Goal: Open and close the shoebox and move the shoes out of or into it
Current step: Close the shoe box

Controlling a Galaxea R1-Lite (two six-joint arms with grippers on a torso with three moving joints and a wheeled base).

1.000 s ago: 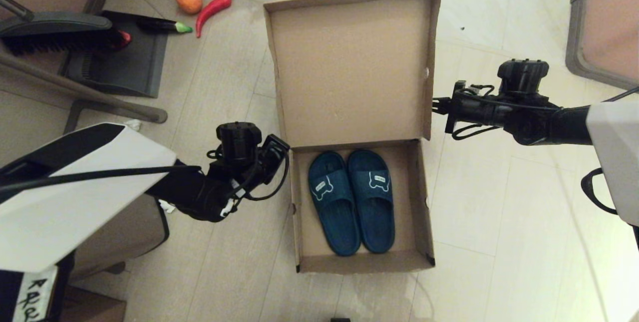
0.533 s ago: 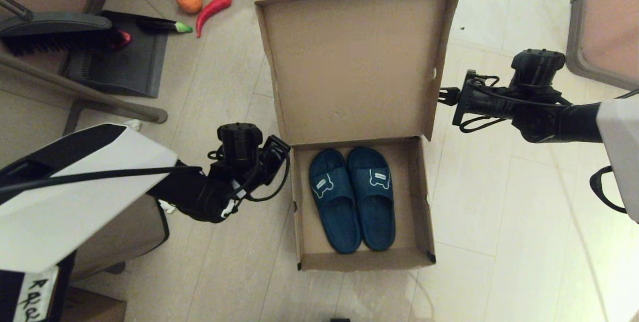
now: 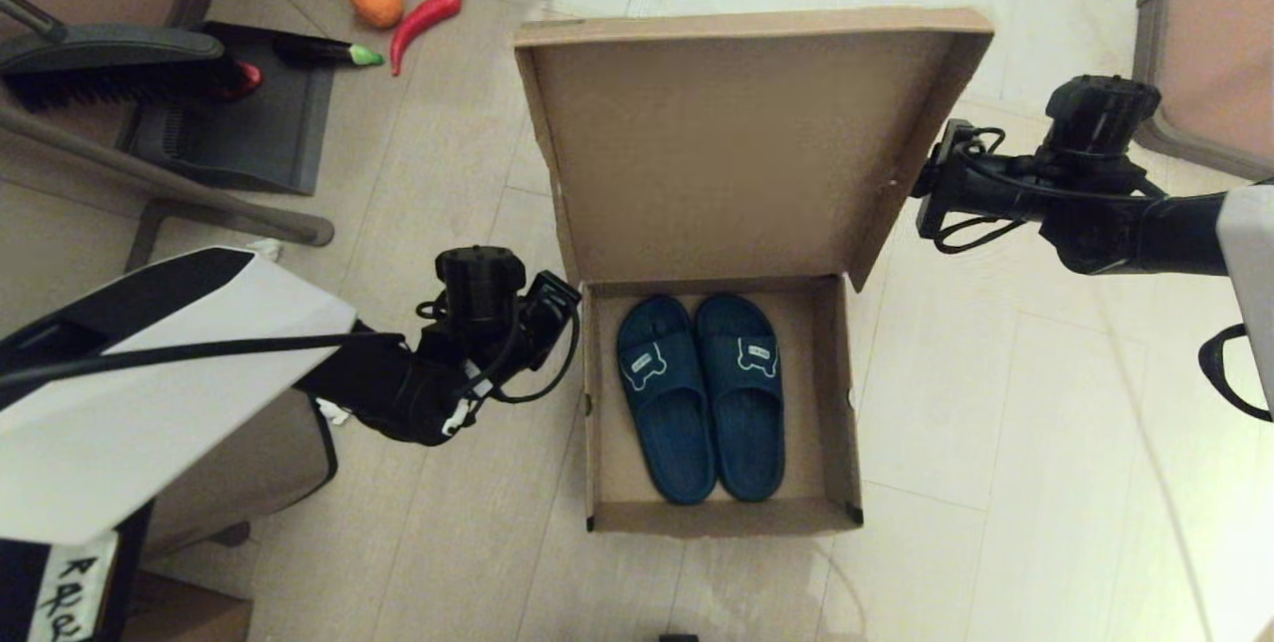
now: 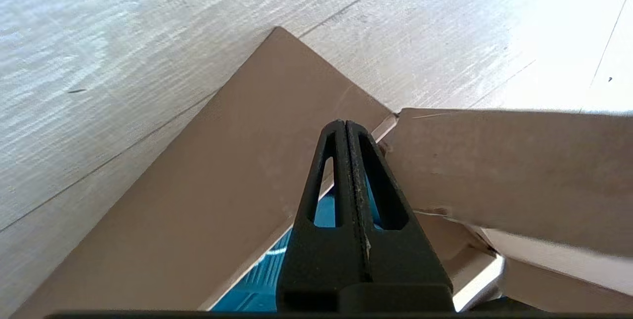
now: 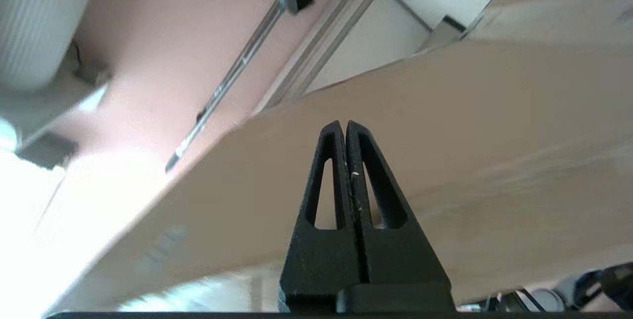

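Cardboard shoebox (image 3: 717,403) on the floor, lid raised, looks light and flexible. Right tool (image 5: 344,126), pressed together, pushes the lid's side flap. Left tool (image 4: 344,125), closed, steadies the base corner. Rubber slippers (image 3: 702,393) lie inside, best pinched at straps.

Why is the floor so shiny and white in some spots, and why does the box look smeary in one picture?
Head view: light glares off the pale floor tiles. Left wrist view: the floor washes out white beyond the shoebox. Right wrist view: the lid looks streaked and blurred behind the right gripper.
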